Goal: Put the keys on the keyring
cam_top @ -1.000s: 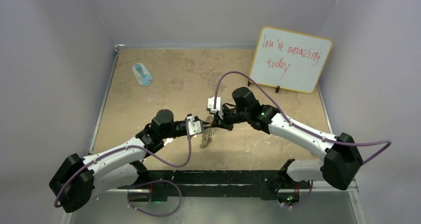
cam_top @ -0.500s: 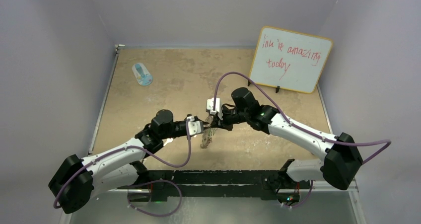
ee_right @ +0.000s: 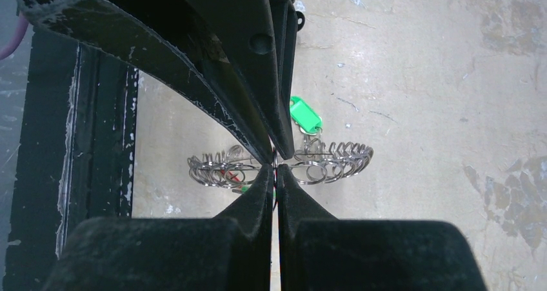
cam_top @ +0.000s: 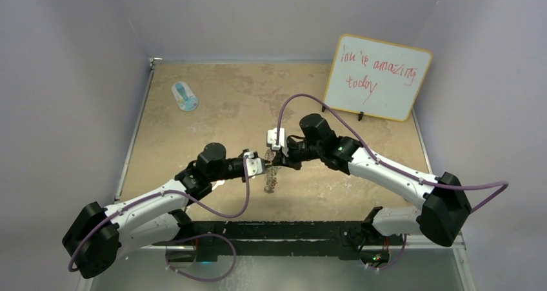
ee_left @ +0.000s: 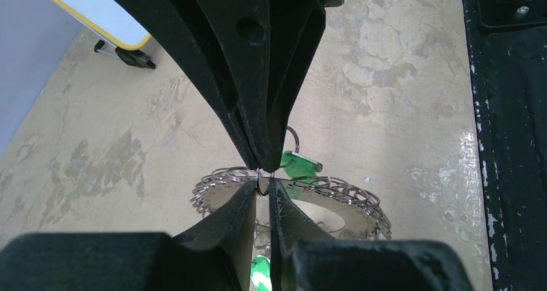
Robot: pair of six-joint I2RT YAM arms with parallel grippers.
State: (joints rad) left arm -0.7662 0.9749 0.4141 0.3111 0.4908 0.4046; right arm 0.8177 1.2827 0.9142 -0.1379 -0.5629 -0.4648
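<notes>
The keyring (cam_top: 271,180), a flat silver disc rimmed with wire loops, hangs in the air above the table between both grippers. My left gripper (cam_top: 266,165) and right gripper (cam_top: 277,162) meet tip to tip, the right one shut on a small wire loop at the ring's rim, the left one slightly open around it. In the left wrist view my fingertips (ee_left: 263,186) stand slightly apart around that loop, and the ring's flat face (ee_left: 353,221) lies behind them. A key's green tag (ee_left: 300,164) hangs on the ring. In the right wrist view the gripper (ee_right: 276,171) pinches the ring (ee_right: 329,162), seen edge-on, with the green tag (ee_right: 304,115) behind. Something red shows among the loops.
A blue-and-white oval object (cam_top: 185,96) lies at the far left of the table. A whiteboard (cam_top: 377,77) with red writing leans at the back right. A black frame (cam_top: 284,230) runs along the near edge under the arms.
The hanging keyring has turned a little under the grippers and now looks darker and more upright. Both grippers stay close together at almost the same spot.
</notes>
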